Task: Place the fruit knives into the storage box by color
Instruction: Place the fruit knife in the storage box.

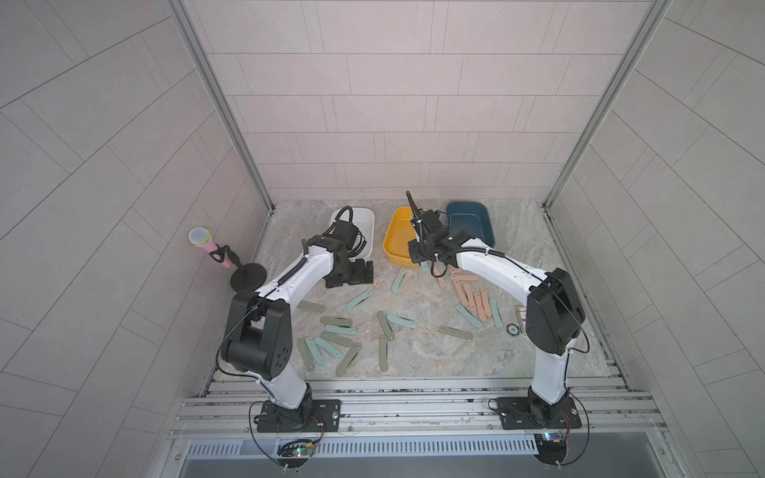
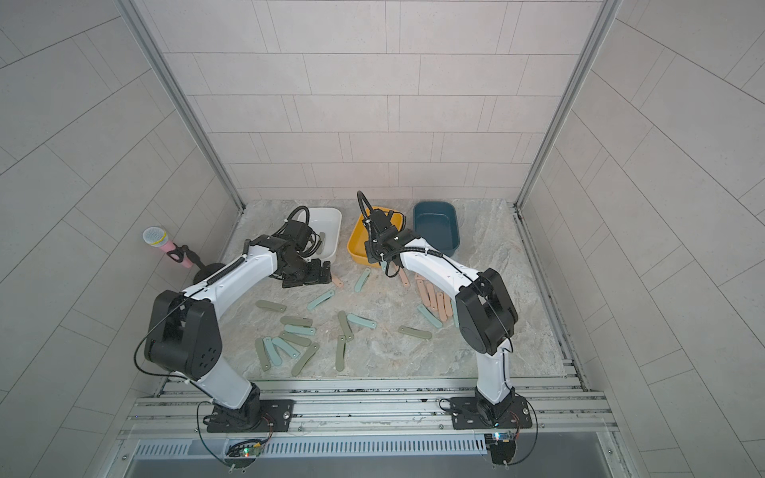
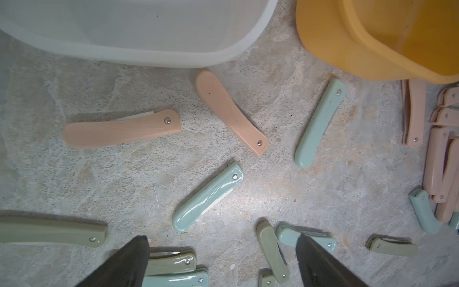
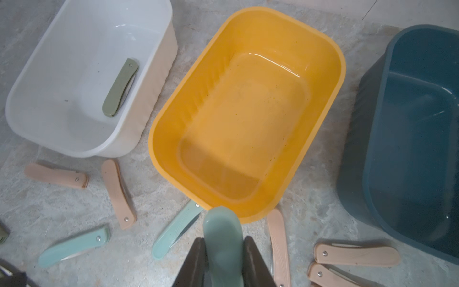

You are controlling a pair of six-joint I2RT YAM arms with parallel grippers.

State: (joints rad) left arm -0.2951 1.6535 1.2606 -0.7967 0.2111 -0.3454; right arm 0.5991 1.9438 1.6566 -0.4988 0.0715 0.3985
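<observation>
- We log the right gripper (image 4: 224,247) clamped on a light teal knife (image 4: 221,229), its long axis pointing at the yellow box (image 2: 355,250), just up-left in a top view.
- The left gripper (image 3: 221,239) is empty, jaws apart.

The left gripper (image 1: 351,276) is held low over the stone table (image 1: 434,356), its fingers pointed down and largely hidden by its own body. A peach-pink knife (image 1: 376,284) is seen just beside them, and the white box (image 1: 364,219) just beyond. The right gripper (image 1: 423,260) is placed at the near rim of the yellow box (image 1: 397,242), with a teal knife (image 1: 424,267) shown at its fingers. The dark blue box (image 1: 476,225) is set beyond. Fruit knives (image 1: 385,325) are scattered on the near side of both pairs of fingers.
</observation>
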